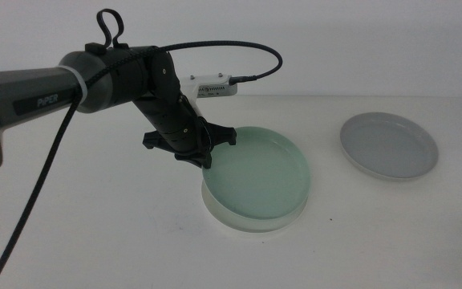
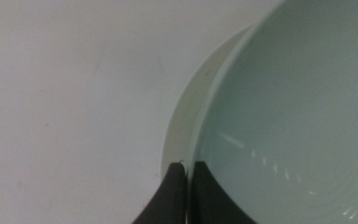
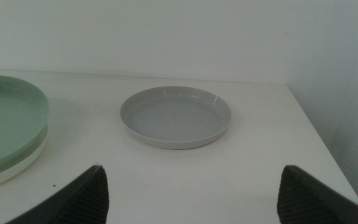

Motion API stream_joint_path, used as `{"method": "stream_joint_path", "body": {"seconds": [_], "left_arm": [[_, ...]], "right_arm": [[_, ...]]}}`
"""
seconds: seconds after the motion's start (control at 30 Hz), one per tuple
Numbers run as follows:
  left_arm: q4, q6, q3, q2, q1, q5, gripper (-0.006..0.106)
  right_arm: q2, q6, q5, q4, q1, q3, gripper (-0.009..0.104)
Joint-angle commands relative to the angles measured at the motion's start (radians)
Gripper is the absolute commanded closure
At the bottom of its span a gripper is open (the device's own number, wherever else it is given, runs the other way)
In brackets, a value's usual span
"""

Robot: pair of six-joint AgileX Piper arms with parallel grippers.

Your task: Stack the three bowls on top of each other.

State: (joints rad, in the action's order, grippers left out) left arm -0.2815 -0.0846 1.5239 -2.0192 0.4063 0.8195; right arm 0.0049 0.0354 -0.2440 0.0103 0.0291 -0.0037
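The green bowl is seen held just over the white bowl near the middle of the table, slightly off-centre, so that a crescent of white rim is left showing at the near-left side. The left gripper is set at the green bowl's left rim, and in the left wrist view its jaws are closed on that thin rim, one inside and one outside. The grey bowl lies alone, well apart to the right, upright with its hollow facing up; being round, no long axis is offered and any point of its rim may be taken. The right gripper is held low at the near right, jaws wide open, with the grey bowl straight ahead of them and between their lines. It is judged that the grey bowl is the one left to be stacked, and that the right arm is the nearer to it.
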Motion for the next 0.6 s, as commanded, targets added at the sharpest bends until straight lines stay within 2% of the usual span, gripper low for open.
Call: {"method": "stream_joint_path", "body": {"seconds": [0.0, 0.17, 0.3, 0.47, 0.57], "left_arm": [[0.002, -0.022, -0.003, -0.001, 0.000, -0.014, 0.102], [0.002, -0.025, -0.004, -0.001, -0.017, 0.004, 0.100], [0.002, -0.025, -0.004, -0.001, -0.019, 0.027, 0.093], [-0.014, 0.022, -0.004, -0.001, -0.028, 0.048, 0.074], [-0.049, 0.098, 0.008, 0.011, -0.037, 0.104, 0.055]], "right_arm": [[-0.005, 0.006, 0.006, 0.010, -0.007, 0.004, 0.003], [-0.005, 0.006, 0.006, 0.010, -0.007, 0.004, 0.003], [-0.005, 0.006, 0.006, 0.010, -0.007, 0.004, 0.003], [-0.005, 0.006, 0.006, 0.010, -0.007, 0.004, 0.003], [-0.005, 0.006, 0.006, 0.010, -0.007, 0.004, 0.003]]}}
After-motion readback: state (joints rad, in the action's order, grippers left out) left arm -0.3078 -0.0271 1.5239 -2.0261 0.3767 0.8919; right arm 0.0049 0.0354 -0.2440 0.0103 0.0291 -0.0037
